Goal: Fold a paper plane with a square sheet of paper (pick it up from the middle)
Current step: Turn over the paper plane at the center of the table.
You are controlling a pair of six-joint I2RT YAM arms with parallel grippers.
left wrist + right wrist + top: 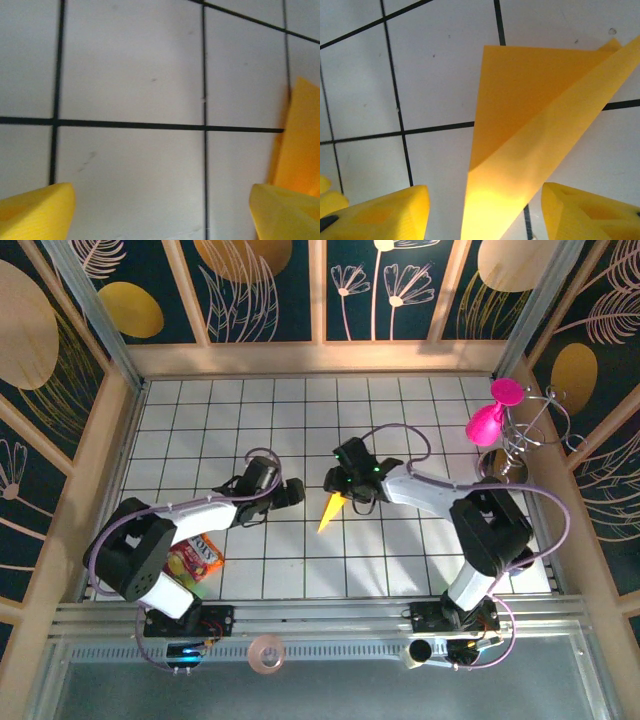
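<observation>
The right gripper [485,220] stands spread above the paper plane [530,110]. The plane's narrow end lies between the fingers, with bare table [440,75] beside the left finger and hardly any gap at the right. The left gripper [160,215] is spread wide over open tiles, the plane's long edge just beyond its right finger.

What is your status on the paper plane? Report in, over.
Left pincer open over tiles. Right pincer open, straddling the folded paper plane, not gripping. Snack packet apart, beside the left arm's base.
</observation>
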